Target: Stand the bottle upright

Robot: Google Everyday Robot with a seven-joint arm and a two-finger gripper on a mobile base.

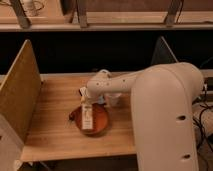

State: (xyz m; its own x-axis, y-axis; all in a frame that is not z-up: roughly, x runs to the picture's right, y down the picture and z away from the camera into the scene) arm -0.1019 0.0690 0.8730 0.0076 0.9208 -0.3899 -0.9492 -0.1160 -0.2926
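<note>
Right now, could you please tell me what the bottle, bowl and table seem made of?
The bottle, hand shut on its upper end: probably plastic, matte cream, pale label. The bowl: smooth orange-brown, plastic or ceramic. The table: wood, visible plank grain.

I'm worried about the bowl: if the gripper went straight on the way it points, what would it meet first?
Most likely the bottle, lying in the orange bowl: the gripper, shut, points down at its far end. Whether they already touch is unclear. The bowl comes right after.

Hand (pixel 86 103) at bottle (pixel 88 119) top, contact hidden
</note>
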